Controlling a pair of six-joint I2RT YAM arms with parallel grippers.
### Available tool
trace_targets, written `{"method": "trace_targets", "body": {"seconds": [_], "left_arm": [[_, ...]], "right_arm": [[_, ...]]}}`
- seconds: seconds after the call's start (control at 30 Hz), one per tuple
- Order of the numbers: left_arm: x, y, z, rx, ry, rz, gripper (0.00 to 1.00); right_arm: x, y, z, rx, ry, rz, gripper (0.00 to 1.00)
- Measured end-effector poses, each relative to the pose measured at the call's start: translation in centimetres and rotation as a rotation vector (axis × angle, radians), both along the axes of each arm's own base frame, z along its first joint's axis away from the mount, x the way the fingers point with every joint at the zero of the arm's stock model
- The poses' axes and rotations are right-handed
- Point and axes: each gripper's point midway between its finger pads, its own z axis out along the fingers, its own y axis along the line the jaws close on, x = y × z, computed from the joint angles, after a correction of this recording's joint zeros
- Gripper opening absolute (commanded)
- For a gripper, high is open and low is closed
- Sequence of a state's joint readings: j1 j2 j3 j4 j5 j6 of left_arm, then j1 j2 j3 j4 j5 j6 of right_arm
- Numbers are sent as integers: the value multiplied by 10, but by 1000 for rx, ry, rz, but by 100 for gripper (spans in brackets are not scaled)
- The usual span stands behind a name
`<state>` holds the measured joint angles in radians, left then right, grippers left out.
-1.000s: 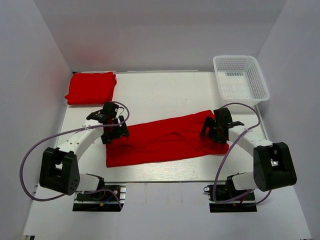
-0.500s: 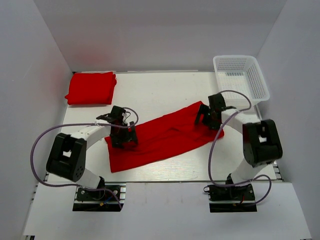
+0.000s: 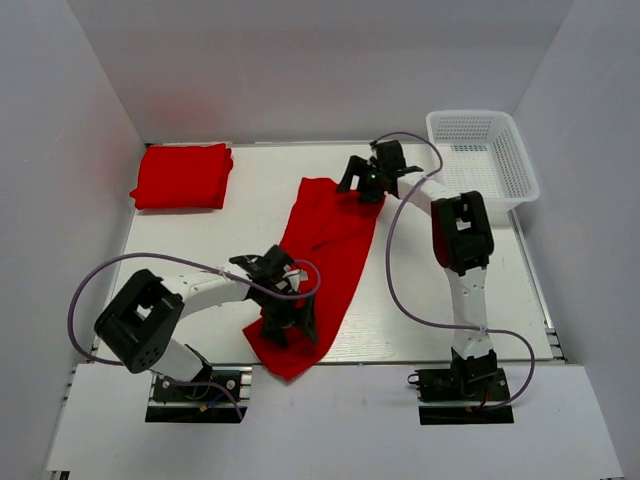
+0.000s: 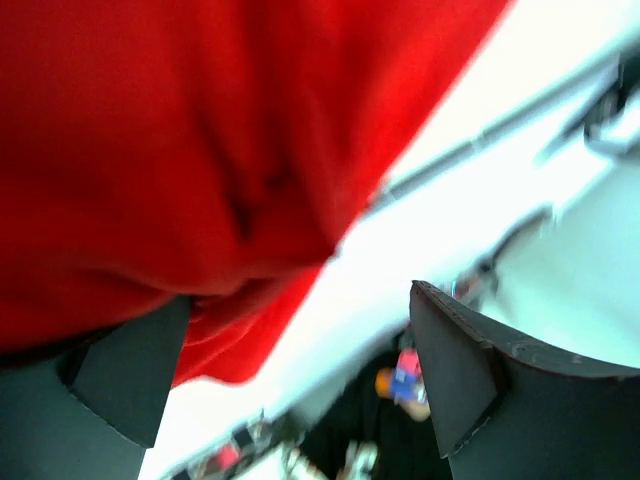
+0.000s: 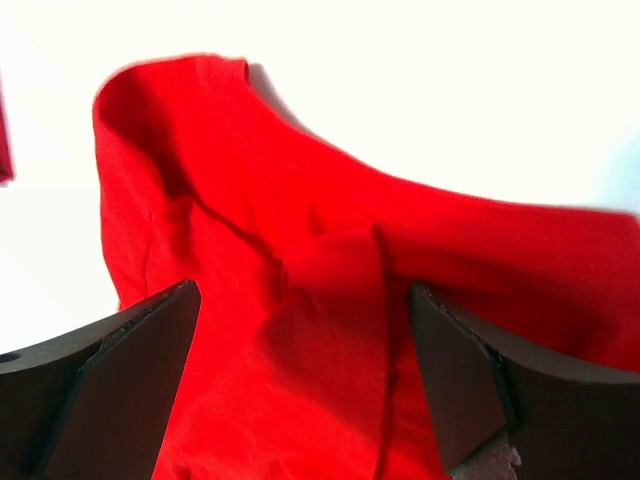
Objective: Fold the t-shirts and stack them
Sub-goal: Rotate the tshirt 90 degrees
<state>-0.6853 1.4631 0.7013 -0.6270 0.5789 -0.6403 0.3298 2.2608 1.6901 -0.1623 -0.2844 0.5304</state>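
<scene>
Bare table between folded t-shirt and spread t-shirt; basket blocks far right corner.

— Where does the folded plain red cloth t-shirt lie?
— At the far left corner of the white table, flat, a tidy rectangle.
— And the second plain red short-sleeved t-shirt?
— Unfolded, drawn into a long wrinkled band. It runs from the far middle, slanting leftward, to the near edge, where its end is bunched. It lies well apart from the folded one.
</scene>
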Motion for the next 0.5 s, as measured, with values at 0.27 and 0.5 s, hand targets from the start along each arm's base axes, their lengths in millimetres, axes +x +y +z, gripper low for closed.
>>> {"method": "trace_targets", "body": {"seconds": [0.27, 0.5], "left_arm": [[-8, -61, 44, -87, -39, -207, 100], [79, -66, 128, 16, -502, -84, 100]], "right_arm": [[8, 41, 3, -9, -45, 87, 90], [-20, 16, 29, -184, -92, 114, 90]]}}
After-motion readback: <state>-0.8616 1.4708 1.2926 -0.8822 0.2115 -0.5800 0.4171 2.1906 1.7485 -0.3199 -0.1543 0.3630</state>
